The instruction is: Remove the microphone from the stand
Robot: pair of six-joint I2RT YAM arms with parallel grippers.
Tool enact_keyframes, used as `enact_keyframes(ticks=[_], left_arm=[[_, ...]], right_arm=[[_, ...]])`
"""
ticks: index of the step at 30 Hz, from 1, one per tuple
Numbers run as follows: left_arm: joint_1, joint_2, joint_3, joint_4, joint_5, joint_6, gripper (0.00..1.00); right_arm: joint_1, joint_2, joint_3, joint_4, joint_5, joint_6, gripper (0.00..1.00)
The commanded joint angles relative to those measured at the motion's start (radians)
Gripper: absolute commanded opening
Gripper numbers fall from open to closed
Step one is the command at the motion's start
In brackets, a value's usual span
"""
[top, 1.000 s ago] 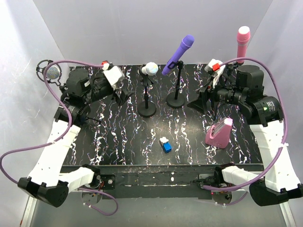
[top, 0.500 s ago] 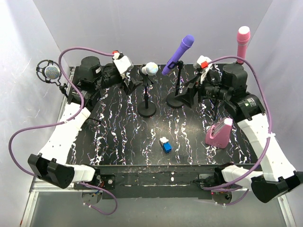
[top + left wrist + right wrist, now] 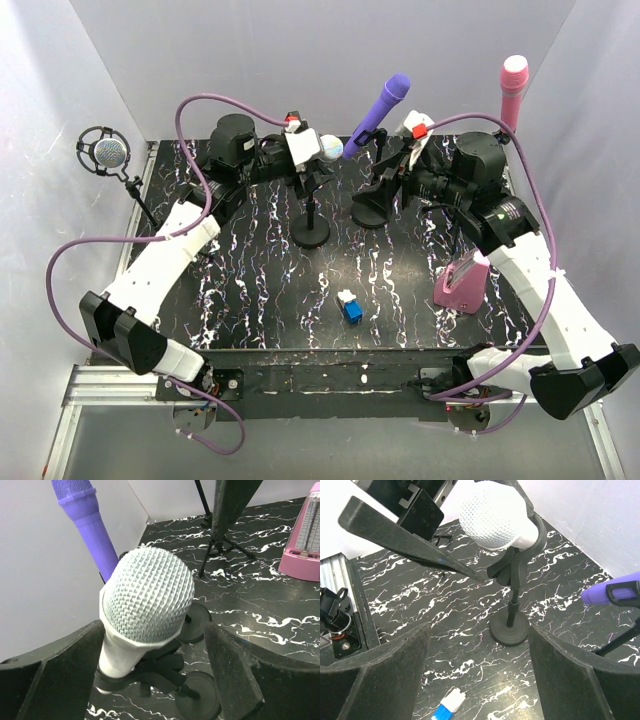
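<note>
Tabletop (image 3: 250,300) in black with white marbling fills the middle of the scene, with pale walls around it. The left arm (image 3: 160,260) and the right arm (image 3: 540,290) both reach to the far side, each trailing a purple cable (image 3: 60,260).

The left gripper (image 3: 154,627) stands at the silver-white microphone (image 3: 328,147), its fingers spread wide on either side of the mesh head. There is a clear gap at one finger. The other is close against the microphone's body, and I cannot tell whether it touches. The right gripper (image 3: 477,630) hangs near the base of the purple microphone's stand (image 3: 375,195), its fingers wide apart with nothing between them, facing the silver-white microphone.

That microphone sits tilted in the clip of its short stand (image 3: 312,215), whose round base rests on the tabletop left of centre at the back. The purple microphone (image 3: 378,115) slants up just to its right. A pink microphone (image 3: 512,90) stands upright at the far right corner, and a studio microphone in a shock mount (image 3: 105,153) stands off the left edge.

A pink metronome (image 3: 462,280) stands on the right side of the tabletop, by the right arm. A small blue and white block (image 3: 350,307) lies near the middle, well apart from the stands.
</note>
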Motion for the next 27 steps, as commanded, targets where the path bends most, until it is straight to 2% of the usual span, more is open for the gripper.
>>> enact_keyframes(ticks=[1,8,12,19,22,25,27], left_arm=[[-0.03,-0.021,0.021,0.048,-0.016,0.064,0.77],[-0.044,-0.034,-0.011,0.074,-0.078,0.082,0.59],[-0.044,-0.03,-0.019,0.116,-0.135,-0.003,0.47],[-0.053,-0.014,0.017,0.128,-0.224,-0.198,0.38],[-0.059,-0.017,0.02,0.123,-0.253,-0.252,0.24],[-0.073,-0.017,0.017,0.119,-0.27,-0.274,0.0],[-0.085,-0.018,0.02,0.113,-0.275,-0.283,0.0]], right_arm=[[0.004,-0.022,-0.032,0.059,0.022,0.02,0.86],[0.002,-0.027,-0.076,0.069,0.039,0.039,0.86],[0.004,-0.02,-0.081,0.074,0.05,0.069,0.86],[0.004,0.018,-0.053,0.091,0.077,0.1,0.86],[0.004,0.039,-0.042,0.099,0.079,0.111,0.85],[0.004,0.058,-0.038,0.1,0.071,0.115,0.85],[0.005,0.064,-0.042,0.102,0.064,0.114,0.84]])
